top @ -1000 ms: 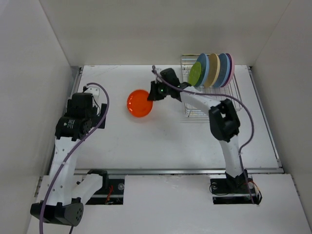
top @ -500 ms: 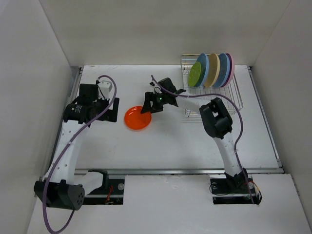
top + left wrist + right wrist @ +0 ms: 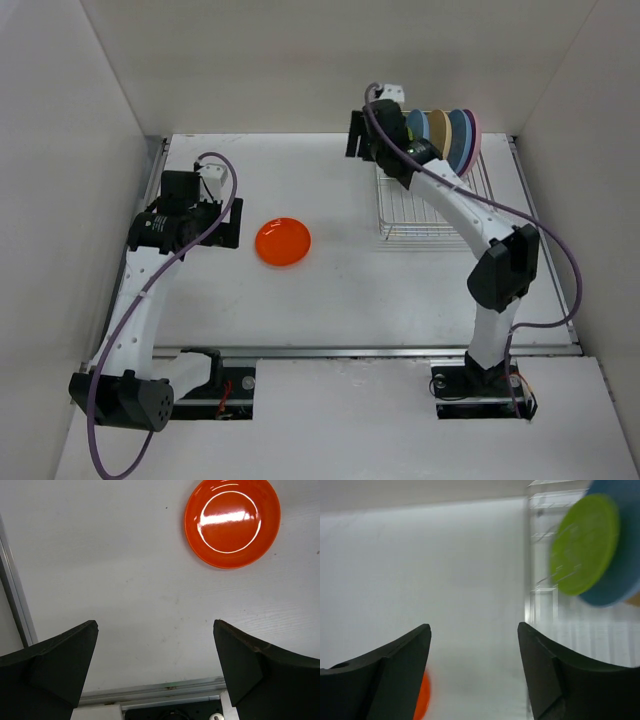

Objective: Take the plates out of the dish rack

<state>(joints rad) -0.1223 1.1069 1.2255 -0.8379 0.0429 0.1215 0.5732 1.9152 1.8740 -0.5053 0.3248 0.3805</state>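
The small orange plate (image 3: 283,241) lies flat on the white table, and nothing touches it. My left gripper (image 3: 232,224) hovers just left of it, open and empty; in the left wrist view the orange plate (image 3: 232,522) shows beyond the left gripper (image 3: 155,625). The dish rack (image 3: 435,205) stands at the back right, holding light blue (image 3: 416,124), tan (image 3: 437,128), darker blue (image 3: 457,130) and pink (image 3: 472,135) plates on edge. My right gripper (image 3: 356,135) is raised by the rack's back-left corner, open and empty. Its blurred wrist view shows the right gripper (image 3: 474,627) and the lime green plate (image 3: 585,545).
White walls close in the table on the left, back and right. A metal rail (image 3: 340,350) runs along the near edge. Purple cables loop over both arms. The near half of the rack holds no plates.
My right gripper opened and let go of the orange plate, which now lies flat on the table. The right arm then swung up and back to the rack. The left arm reached toward the plate.
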